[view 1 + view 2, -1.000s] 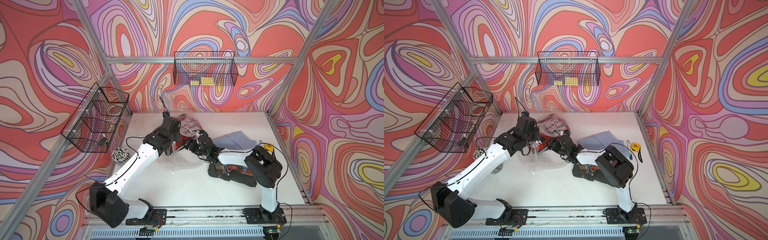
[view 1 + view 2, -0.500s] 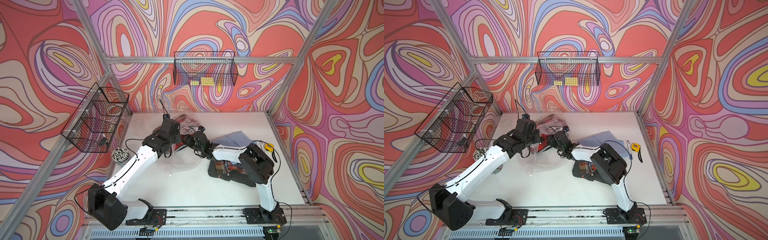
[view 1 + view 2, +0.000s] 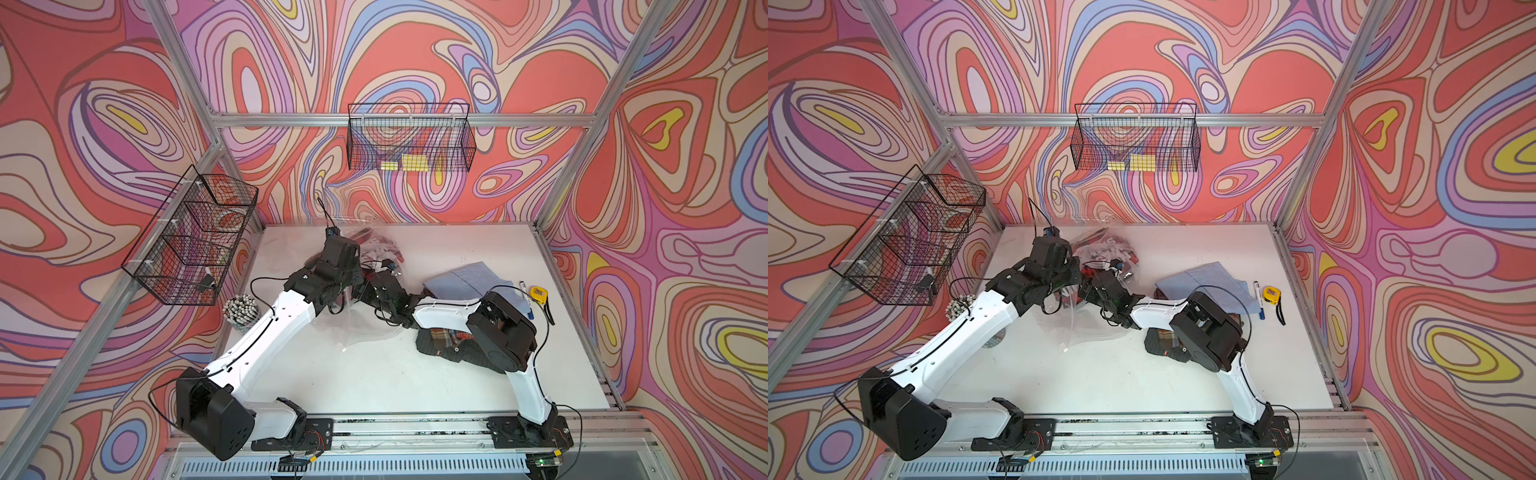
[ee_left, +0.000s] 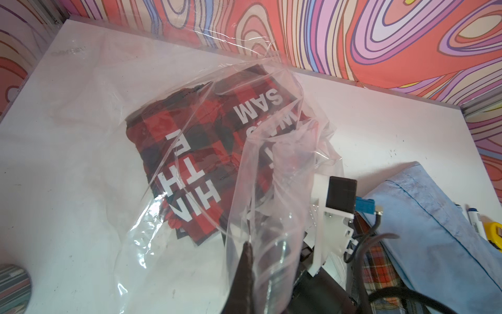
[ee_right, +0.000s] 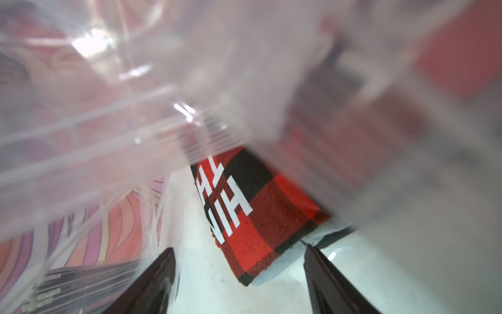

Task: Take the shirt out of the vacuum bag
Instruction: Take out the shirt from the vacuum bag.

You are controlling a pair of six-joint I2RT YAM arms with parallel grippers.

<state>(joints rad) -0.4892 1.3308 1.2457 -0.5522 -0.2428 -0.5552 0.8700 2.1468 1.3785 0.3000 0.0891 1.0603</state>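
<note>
Vacuum bag (image 4: 274,174) of crinkly film, left pincer (image 4: 246,244) pinching it, right pincer (image 5: 239,248) agape — red-black checked shirt (image 5: 260,212) inside

The fingers (image 5: 326,280) of the right gripper (image 5: 239,247) stand wide apart with nothing between them, one on each side of the shirt's near corner. The shirt (image 5: 258,212), red and black check with white letters, lies flat on the white table (image 5: 198,274). Blurred clear plastic of the vacuum bag (image 5: 122,114), with a ridged strip, hangs above the shirt and covers its far part.
</note>
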